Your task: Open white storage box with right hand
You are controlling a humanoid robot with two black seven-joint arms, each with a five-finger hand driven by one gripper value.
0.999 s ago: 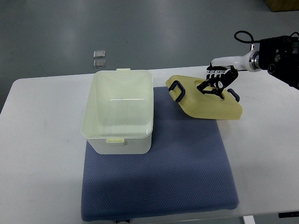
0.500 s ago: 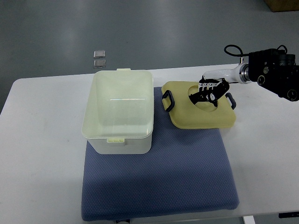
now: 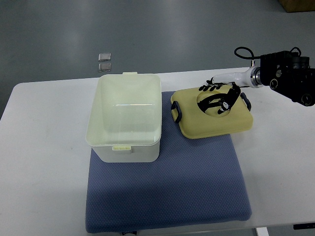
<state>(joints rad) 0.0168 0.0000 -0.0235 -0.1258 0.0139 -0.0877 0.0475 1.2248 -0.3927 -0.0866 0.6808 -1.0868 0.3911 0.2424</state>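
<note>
The white storage box (image 3: pixel 127 153) stands uncovered on the left part of a blue mat (image 3: pixel 167 189), and its inside shows nothing. Its pale yellow lid (image 3: pixel 209 124), with dark blue latches at both ends, lies flat to the right of the box, partly on the mat and partly on the table. My right hand (image 3: pixel 216 95) comes in from the right edge and rests over the lid's centre. Its fingers (image 3: pixel 207 88) are spread out across the lid's top, and nothing is in their grip. No left arm is in view.
The white table (image 3: pixel 44 147) carries the mat and box. My right forearm, black with a white wrist and a cable loop (image 3: pixel 283 76), hangs over the table's far right corner. Two small grey squares (image 3: pixel 104 61) lie on the floor beyond the table.
The lid came down from a tilted, lifted pose at the right and moved left to lie flat beside the box. The right hand's fingers have spread apart over it.
</note>
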